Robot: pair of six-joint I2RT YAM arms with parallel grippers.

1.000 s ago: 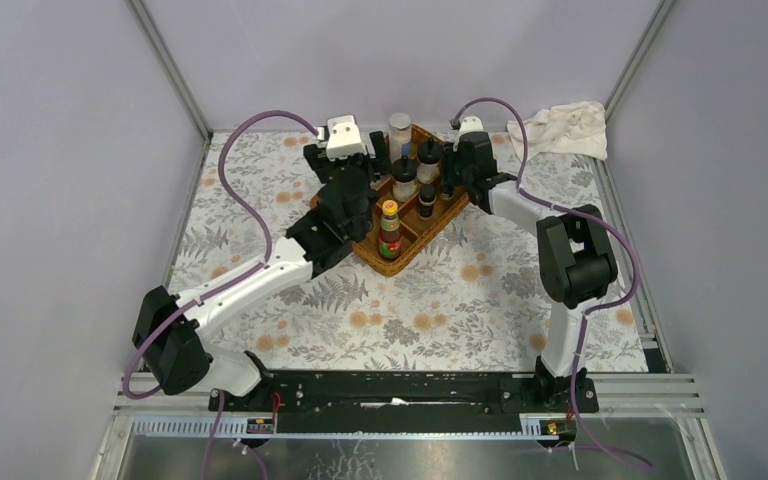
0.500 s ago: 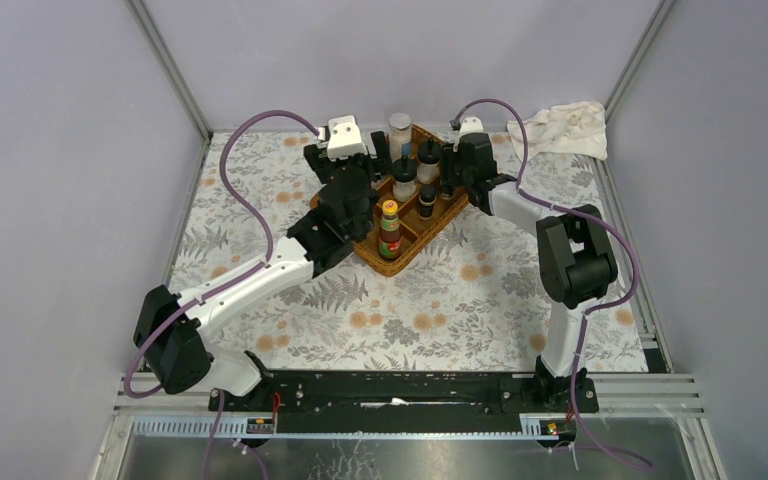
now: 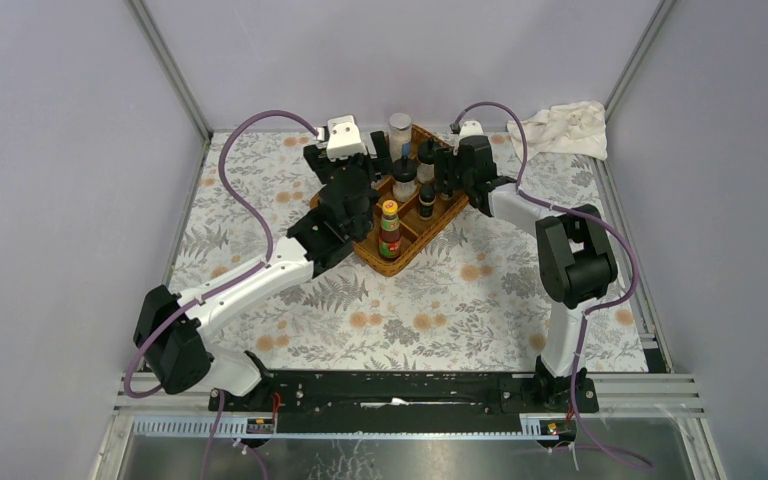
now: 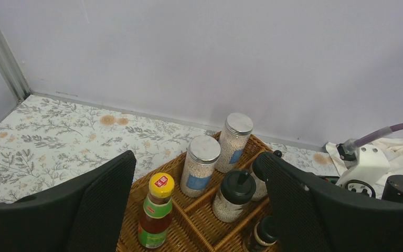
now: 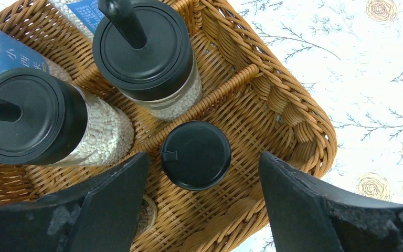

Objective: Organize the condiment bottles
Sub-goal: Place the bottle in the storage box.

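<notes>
Straddling round black-lidded jar (image 5: 195, 155) in woven wicker tray (image 5: 294, 115), right jaws spread, not touching; left jaws spread, empty.

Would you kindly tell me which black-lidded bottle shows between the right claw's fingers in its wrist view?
The small flat-capped bottle; the two bigger jars beside it have spouted lids and hold white grains.

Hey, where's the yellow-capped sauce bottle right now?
The bottle stands in the tray's near corner, mid-table in the top view; in the left wrist view a white shaker sits just behind it.
</notes>
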